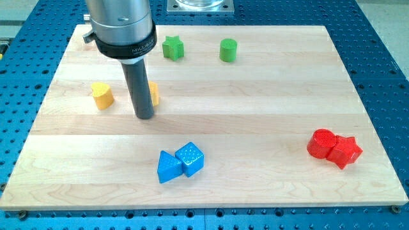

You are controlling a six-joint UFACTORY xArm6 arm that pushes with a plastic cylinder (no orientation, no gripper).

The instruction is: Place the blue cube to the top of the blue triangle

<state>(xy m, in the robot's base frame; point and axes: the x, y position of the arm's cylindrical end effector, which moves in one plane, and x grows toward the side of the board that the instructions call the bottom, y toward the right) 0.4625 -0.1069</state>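
My tip is sitting on the wooden surface, well apart from the blue pair, toward the view's top-left of them. No jaws on this end effector, just a plain dark rod, so nothing is being grasped or released; it's pushing only.

The blue cube is resting at the view's bottom centre, touching the blue triangle on its right side and slightly higher. Judging by that, the approach step is in hand: the cube isn't yet above the triangle. Next move prob. calls for bringing my tip round to the cube's right and nudging it up and leftward w/o dragging the triangle along, since they're in contact.

Blocks are looking like moulded plastic w/ dimpled faces; surface is pale, smooth planked wood.

Others: yellow block left of the rod, another yellowish one partly hidden behind it, green star, green cylinder, red cylinder touching a red star.
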